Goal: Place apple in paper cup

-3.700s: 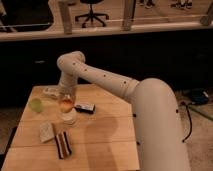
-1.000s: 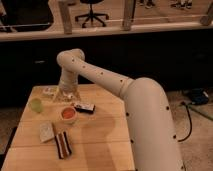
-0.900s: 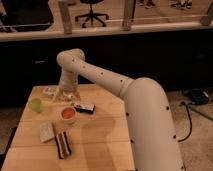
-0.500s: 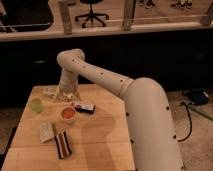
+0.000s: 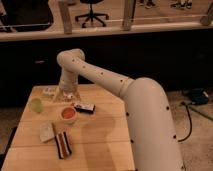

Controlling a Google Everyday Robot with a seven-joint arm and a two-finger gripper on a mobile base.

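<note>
1. Gripper (image 5: 67, 98) hangs low over the far part of the wooden table (image 5: 100, 135), just behind the paper cup (image 5: 68, 114); nothing can be made out in its hold, and it is open.
2. Apple: the orange-red fruit sits in the cup, apart from the gripper.
3. Paper cup: it stands upright, whitish, and its inside looks to hold the apple.
4. Other things: a small dark packet (image 5: 84, 107) lies just right of the cup, a pale folded piece (image 5: 47, 132) and a dark striped bar (image 5: 63, 144) lie nearer the front, and a small light item (image 5: 49, 91) sits at the far left corner.
5. Progress, as a judgement: the task looks done or nearly done. The apple has already been carried over the cup and released into it.
</note>
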